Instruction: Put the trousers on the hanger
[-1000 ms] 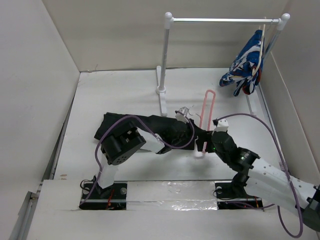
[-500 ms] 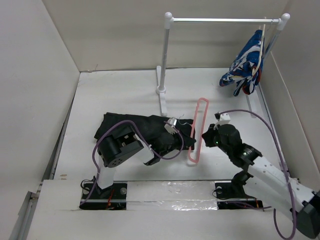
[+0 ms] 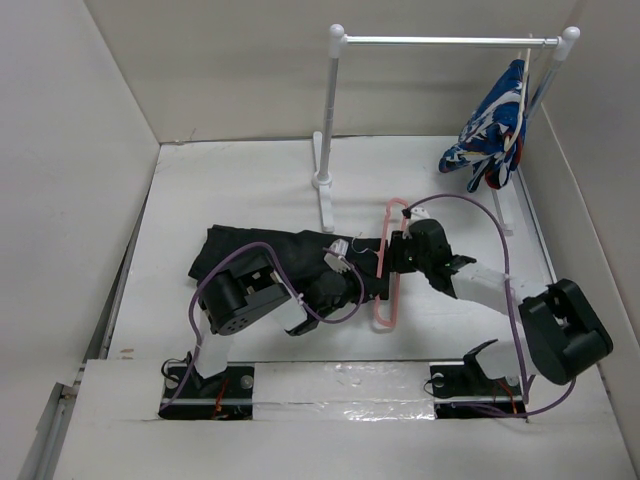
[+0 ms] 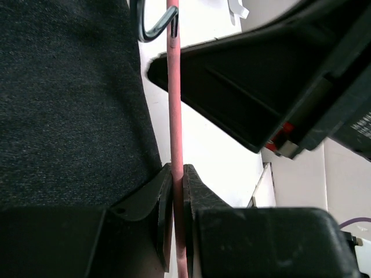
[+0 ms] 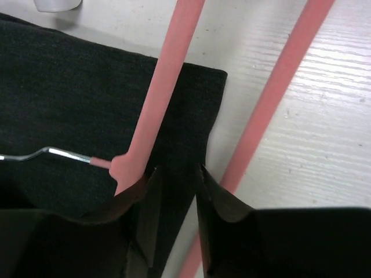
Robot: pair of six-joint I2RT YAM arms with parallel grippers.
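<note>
Trousers [image 3: 250,250], one pair, are lying under one hanger [image 5: 168,63]; left gripper [image 4: 178,174] is clamping it, right gripper [image 5: 174,179] standing ajar.

Purple cables [image 3: 503,250] loop over black-and-white arms [image 3: 245,298] ending in black grippers [image 4: 177,171]

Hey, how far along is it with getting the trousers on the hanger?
Done: left gripper clamps the hanger beside the trousers. In hand: right gripper straddles the trousers' edge beside a hanger bar. Remaining: trousers lie on the table, not draped over the hanger.
</note>
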